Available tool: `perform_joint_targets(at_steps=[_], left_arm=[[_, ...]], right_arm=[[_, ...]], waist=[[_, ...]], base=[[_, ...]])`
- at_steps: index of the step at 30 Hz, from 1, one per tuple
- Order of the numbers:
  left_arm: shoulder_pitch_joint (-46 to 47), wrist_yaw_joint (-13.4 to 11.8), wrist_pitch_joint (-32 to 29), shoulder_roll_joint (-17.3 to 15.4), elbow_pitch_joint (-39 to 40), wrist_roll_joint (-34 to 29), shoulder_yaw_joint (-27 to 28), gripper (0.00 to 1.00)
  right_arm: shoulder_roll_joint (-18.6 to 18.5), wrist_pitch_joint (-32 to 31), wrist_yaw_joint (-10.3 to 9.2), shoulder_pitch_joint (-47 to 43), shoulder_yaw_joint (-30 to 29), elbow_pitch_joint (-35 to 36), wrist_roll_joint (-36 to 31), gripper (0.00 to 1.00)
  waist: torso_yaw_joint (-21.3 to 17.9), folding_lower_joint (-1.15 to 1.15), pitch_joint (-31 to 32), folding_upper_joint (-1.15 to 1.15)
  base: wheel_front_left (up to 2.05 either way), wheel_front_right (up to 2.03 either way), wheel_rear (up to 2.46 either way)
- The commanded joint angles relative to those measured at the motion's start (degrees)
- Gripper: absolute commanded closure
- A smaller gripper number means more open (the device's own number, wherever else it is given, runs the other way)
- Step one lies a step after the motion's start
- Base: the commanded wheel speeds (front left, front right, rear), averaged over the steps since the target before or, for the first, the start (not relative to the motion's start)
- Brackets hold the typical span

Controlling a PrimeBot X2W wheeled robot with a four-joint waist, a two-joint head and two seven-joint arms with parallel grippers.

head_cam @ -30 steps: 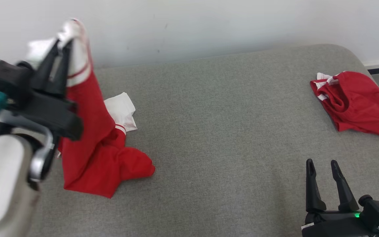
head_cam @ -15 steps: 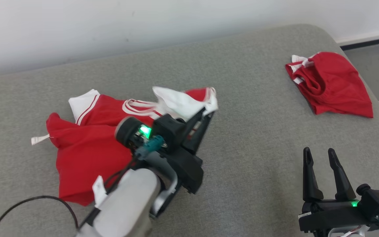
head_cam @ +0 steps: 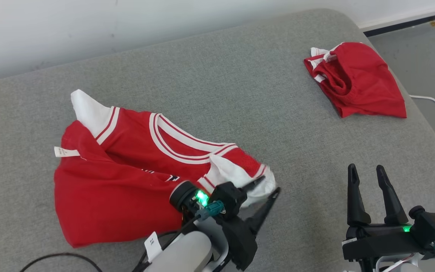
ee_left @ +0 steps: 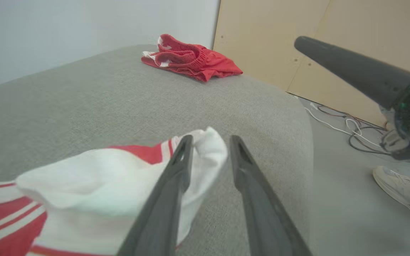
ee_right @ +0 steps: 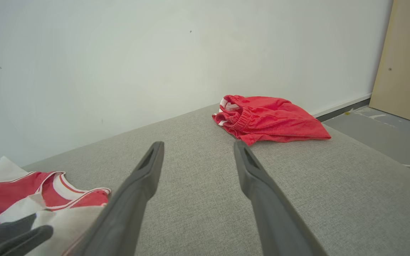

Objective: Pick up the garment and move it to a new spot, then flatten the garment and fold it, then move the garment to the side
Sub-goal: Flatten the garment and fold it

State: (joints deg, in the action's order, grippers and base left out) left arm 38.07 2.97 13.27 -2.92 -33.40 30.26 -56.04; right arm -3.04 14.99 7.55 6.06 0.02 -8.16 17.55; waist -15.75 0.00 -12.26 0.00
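The left pincer point(head_cam: 266, 189) stands partly open near the front of the grey padded surface point(head_cam: 240, 94), its fingers parted around the edge of a white sleeve point(head_cam: 234, 173), which rests against one finger without being clamped. That sleeve belongs to the red jersey point(head_cam: 127, 181) with white trim, lying crumpled on the left half of the pad. The right pincer point(head_cam: 366, 172) hovers wide open and empty at the front right, well apart from the bunched red shorts point(head_cam: 357, 83) at the far right corner.

From here no wording can be read: the white tag point(head_cam: 65, 152) on the red jersey point(head_cam: 127, 189) and the dark print point(head_cam: 173, 177) are too small.
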Motion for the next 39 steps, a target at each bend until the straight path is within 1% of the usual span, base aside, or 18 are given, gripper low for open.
perform_joint_targets(at_steps=[1, 3, 5, 8, 12, 13, 15, 21, 26, 29, 33, 35, 39], left_arm=[[1.9, -1.1, 1.0, 0.0, 0.4, 1.3, -0.6, 0.00], [3.0, -2.5, 1.6, 0.0, 0.7, 2.5, -0.7, 0.00], [3.8, -3.8, 1.8, 0.0, 1.0, 3.2, 0.4, 0.00], [3.8, -5.8, 1.9, -0.3, 2.8, 1.6, 4.3, 0.00], [-0.4, -7.9, 1.8, -4.4, 7.2, -1.5, 11.0, 0.00], [-0.4, -7.9, 1.8, -4.4, 7.2, -1.5, 11.0, 0.00], [-2.6, -8.9, 1.8, -6.5, 10.2, -2.6, 14.4, 0.00], [-12.7, -11.7, 1.9, -13.2, 18.5, -5.4, 24.1, 0.00], [-22.5, -14.0, 1.9, -16.8, 24.6, -6.6, 31.4, 0.00], [-29.0, -15.6, 1.9, -16.9, 27.8, -7.2, 35.3, 0.00], [-36.8, -17.1, 1.9, -15.5, 30.9, -8.5, 39.5, 0.00], [-39.1, -17.1, 1.9, -15.0, 32.0, -9.2, 40.8, 0.00], [-41.6, -15.9, 1.9, -14.2, 33.4, -11.2, 42.9, 0.00]], right_arm=[[0.1, 0.3, -0.15, 0.3, -0.2, 0.0, -0.3, 0.00], [0.0, 0.3, -0.15, -0.2, -0.6, 0.0, -0.5, 0.00], [-0.3, 0.3, -0.15, -1.1, -1.0, 0.0, -0.5, 0.00], [-0.6, 0.3, -0.15, -2.2, -1.3, 0.1, -0.8, 0.00], [-0.7, 0.3, -0.15, -3.6, -1.4, 0.3, -1.0, 0.00], [-0.7, 0.3, -0.15, -3.6, -1.4, 0.3, -1.0, 0.00], [-0.8, 0.3, -0.15, -4.4, -1.6, 0.3, -1.1, 0.00], [-0.9, 0.3, -0.15, -6.3, -1.5, 0.3, -1.4, 0.00], [-1.0, 0.3, -0.15, -7.6, -1.2, 0.6, -1.4, 0.00], [-1.2, 0.3, -0.15, -8.3, -1.2, 0.7, -1.4, 0.00], [-1.7, 0.3, -0.15, -9.0, -1.2, 0.7, -1.2, 0.00], [-1.9, 0.3, -0.15, -9.5, -1.5, 0.7, -1.1, 0.00], [-2.1, 0.3, -0.15, -9.7, -1.4, 0.7, -1.4, 0.00]], waist=[[1.3, 0.00, 1.2, 0.00], [2.4, 0.00, 2.1, 0.00], [3.8, 0.00, 3.3, 0.00], [6.1, 0.00, 5.0, 0.00], [8.9, 0.00, 7.3, 0.00], [8.9, 0.00, 7.3, 0.00], [10.3, 0.00, 8.4, 0.00], [13.7, 0.00, 11.3, 0.00], [15.4, 0.00, 12.3, 0.00], [16.1, 0.00, 12.5, 0.00], [17.2, 0.00, 12.8, 0.00], [17.8, 0.00, 12.9, 0.00], [18.7, 0.00, 12.9, 0.00]], base=[[0.00, 0.00, 0.00], [0.00, 0.00, 0.00], [0.00, 0.00, 0.00], [0.00, 0.00, 0.00], [0.00, 0.00, 0.00], [0.00, 0.00, 0.00], [0.00, 0.00, 0.00], [0.00, 0.00, 0.00], [0.00, 0.00, 0.00], [0.00, 0.00, 0.00], [0.00, 0.00, 0.00], [0.00, 0.00, 0.00], [0.00, 0.00, 0.00]])
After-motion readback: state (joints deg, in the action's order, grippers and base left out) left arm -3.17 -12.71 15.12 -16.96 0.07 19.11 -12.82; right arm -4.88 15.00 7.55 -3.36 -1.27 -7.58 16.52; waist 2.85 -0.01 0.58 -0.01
